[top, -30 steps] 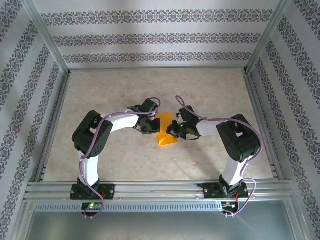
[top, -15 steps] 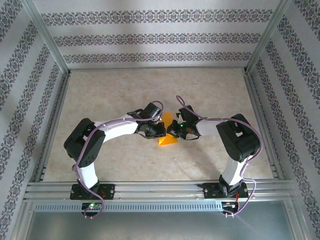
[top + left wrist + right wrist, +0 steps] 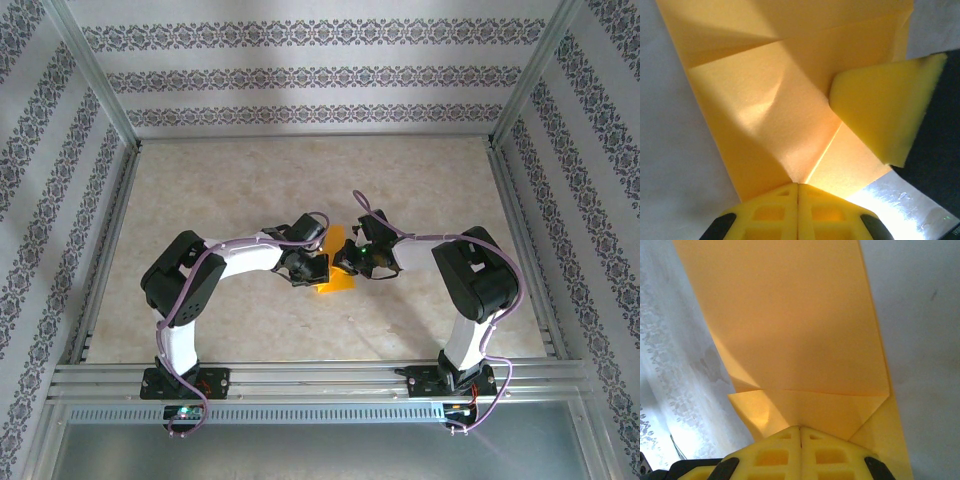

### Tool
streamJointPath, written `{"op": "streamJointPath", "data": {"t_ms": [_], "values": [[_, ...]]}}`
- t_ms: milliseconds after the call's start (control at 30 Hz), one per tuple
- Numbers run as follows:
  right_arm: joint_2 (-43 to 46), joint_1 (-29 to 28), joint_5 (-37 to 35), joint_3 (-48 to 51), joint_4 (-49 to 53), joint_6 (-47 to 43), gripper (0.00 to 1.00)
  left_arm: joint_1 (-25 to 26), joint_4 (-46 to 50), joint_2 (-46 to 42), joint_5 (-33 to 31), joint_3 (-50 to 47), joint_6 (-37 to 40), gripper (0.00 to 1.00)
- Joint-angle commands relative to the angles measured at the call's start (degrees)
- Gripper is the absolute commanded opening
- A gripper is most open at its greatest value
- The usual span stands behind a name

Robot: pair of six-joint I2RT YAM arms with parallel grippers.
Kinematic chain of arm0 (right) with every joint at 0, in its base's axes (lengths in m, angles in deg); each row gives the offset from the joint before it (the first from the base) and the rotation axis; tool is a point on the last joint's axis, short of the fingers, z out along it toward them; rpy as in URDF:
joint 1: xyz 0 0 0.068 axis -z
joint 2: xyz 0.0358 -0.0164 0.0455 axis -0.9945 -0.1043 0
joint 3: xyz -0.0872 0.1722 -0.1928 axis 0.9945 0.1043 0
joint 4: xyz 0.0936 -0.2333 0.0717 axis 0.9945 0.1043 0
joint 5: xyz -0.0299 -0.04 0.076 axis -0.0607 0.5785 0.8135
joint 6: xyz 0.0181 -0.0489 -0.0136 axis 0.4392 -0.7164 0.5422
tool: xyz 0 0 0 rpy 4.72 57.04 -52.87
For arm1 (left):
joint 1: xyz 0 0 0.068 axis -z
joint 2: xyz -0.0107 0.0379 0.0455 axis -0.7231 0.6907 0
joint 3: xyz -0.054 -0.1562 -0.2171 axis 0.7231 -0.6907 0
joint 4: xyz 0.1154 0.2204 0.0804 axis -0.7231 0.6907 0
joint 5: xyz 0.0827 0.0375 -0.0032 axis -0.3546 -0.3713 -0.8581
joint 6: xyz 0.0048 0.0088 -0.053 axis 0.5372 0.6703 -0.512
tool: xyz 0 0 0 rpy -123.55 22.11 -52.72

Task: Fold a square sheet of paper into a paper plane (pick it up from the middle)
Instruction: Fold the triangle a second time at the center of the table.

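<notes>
From above, the creased orange sheet of paper [image 3: 338, 281] is seen at the middle of the pale desk [image 3: 230, 190], largely covered by the left fingers [image 3: 318, 270] and right fingers [image 3: 350, 265] meeting over it. At the left wrist, the yellow left fingers [image 3: 767, 215] are pressed shut on the sheet's [image 3: 765, 100] edge, where a crease runs in; a yellow pad of the right fingers [image 3: 880, 110] is laid over its right part. At the right wrist, the right fingers [image 3: 772, 455] are clamped closed on a folded edge of the sheet [image 3: 790, 315], with pale desk [image 3: 920, 340] to the right
</notes>
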Motion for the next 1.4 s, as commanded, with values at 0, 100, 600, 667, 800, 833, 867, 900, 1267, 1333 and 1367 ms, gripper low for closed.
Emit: {"op": "streamJointPath", "data": {"t_ms": [0, 100, 600, 667, 800, 833, 867, 900, 1267, 1333, 1367], "values": [[-4.82, 0.31, -7.06, 1.87, 7.7, 0.79, 0.0, 0.53, 3.79, 0.5, -1.36, -1.36, 1.74, 0.06], [-4.99, 0.31, -7.21, 1.7, 8.06, 0.76, 0.0, 0.53, 4.06, 0.35, -1.12, -2.26, 1.93, 0.06], [-6.14, 0.4, -7.12, 1.35, 8.43, 1.1, 0.0, 1.78, 12.29, -7.04, -1.35, -7.19, 6.27, 0.06], [-6.3, 0.42, -7.12, 1.39, 8.5, 1.05, 0.0, 1.67, 13.06, -8.57, -3.0, -6.08, 6.66, 0.06], [-6.49, 0.39, -7.03, 1.43, 8.43, 1.03, 0.0, 1.67, 9.03, -10.86, -4.07, -3.36, 5.64, 0.06], [-6.53, 0.39, -7.03, 1.43, 8.43, 1.06, 0.0, 1.67, 6.34, -10.93, -3.58, -3.24, 4.72, 0.06], [-6.57, 0.39, -7.03, 1.43, 8.38, 1.16, 0.0, 1.67, 3.53, -10.56, -3.39, -3.17, 3.64, 0.06], [-6.58, 0.39, -7.03, 1.39, 8.35, 1.14, 0.0, 1.67, 1.29, -9.82, -3.08, -3.17, 2.47, 0.06], [-6.67, 0.46, -6.33, 1.43, 8.09, 1.19, 0.0, 1.67, -0.91, -0.91, -3.14, -1.36, 0.78, 0.05], [-6.67, 0.48, -6.33, 1.43, 8.09, 1.26, 0.0, 1.76, -0.35, -0.33, -2.79, -2.34, 0.96, 0.05], [-6.74, 0.48, -6.33, 1.43, 8.09, 1.22, 0.0, 1.83, 0.2, -0.4, -2.44, -3.24, 1.28, 0.05]]}}
